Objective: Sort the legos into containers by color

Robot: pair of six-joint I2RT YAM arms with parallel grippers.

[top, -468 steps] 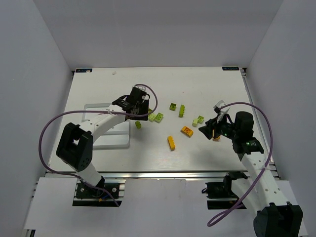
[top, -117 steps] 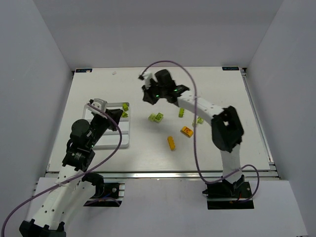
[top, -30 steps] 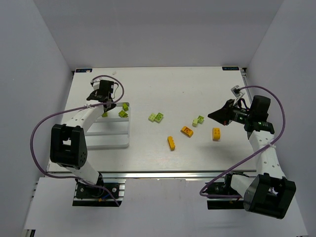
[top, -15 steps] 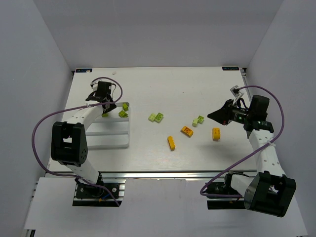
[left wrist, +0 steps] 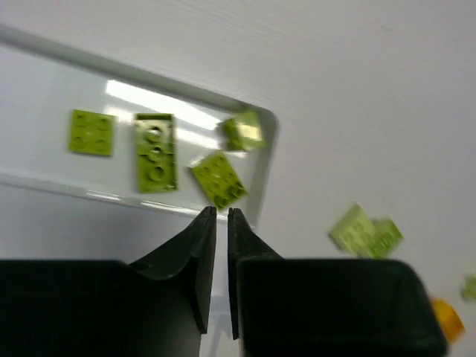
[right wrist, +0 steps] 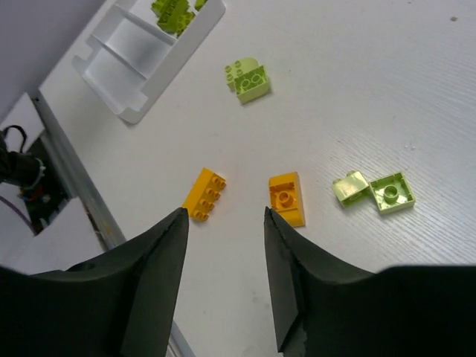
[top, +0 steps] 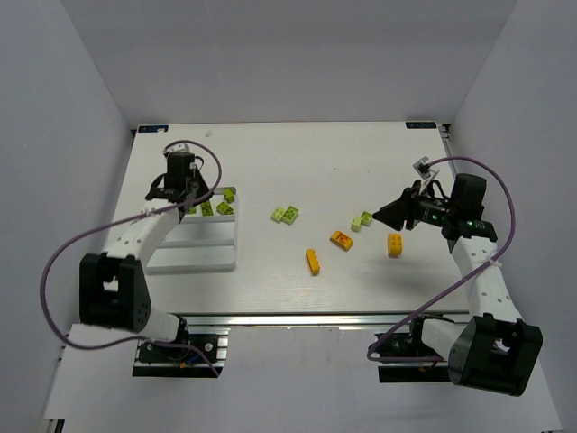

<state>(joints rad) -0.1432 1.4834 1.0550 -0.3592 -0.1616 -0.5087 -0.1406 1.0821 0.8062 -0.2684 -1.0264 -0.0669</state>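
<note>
Counting legos [right wrist: 286,198] from your near edge: the long orange brick [top: 313,261] lay closest, loose on the table [top: 270,153]; the orange brick [top: 341,240] and yellow-orange brick [top: 394,244] sat just behind it, apart from each other. R gripper [right wrist: 225,216] hung above the table near the yellow-orange one, fingers spread wide, nothing between. Further back were the pale green pair [top: 365,219] and the lime pair [top: 286,215]; each pair touching or stuck together, you couldn't tell which. Farthest, in the white tray [top: 194,255], four green bricks [left wrist: 155,152] lay in the far compartment, one tilted at the corner. L gripper [left wrist: 221,214] hovered by that rim, fingers nearly together w/ a thin slit, gripping nothing. No orange in the tray that showed, so approx. half sorted by my read. These are prob. light, stiff, slick plastic; you'd likely pinch the flat side walls, not the studs, and take the long one across its short width, else it may squirt out.
</note>
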